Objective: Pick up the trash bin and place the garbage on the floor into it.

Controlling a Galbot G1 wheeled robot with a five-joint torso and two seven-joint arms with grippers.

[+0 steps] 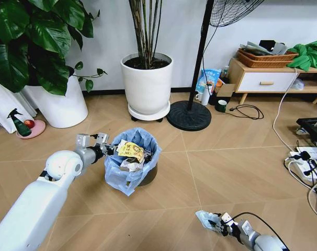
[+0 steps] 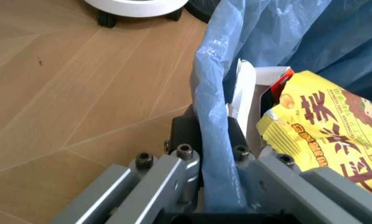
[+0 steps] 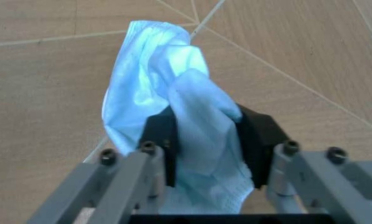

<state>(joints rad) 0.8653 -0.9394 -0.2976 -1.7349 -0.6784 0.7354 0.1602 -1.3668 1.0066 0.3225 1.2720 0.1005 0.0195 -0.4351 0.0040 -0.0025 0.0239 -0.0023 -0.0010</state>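
Crinkly plastic bin liner – wood floor.

Floor: light brown boards, herringbone pattern. Standing on it: trash bin with blue bag liner, centre; two white plant pots near the wall, the middle one on a wheeled base; black fan base; low wooden cabinet; power strip and cables at right.

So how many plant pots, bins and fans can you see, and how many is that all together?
Plant pots: 2, the left pot and the middle pot.
Bins: 1, the trash bin, its rim pinched by the left gripper.
Fans: 1, the standing fan.
Total: 4.
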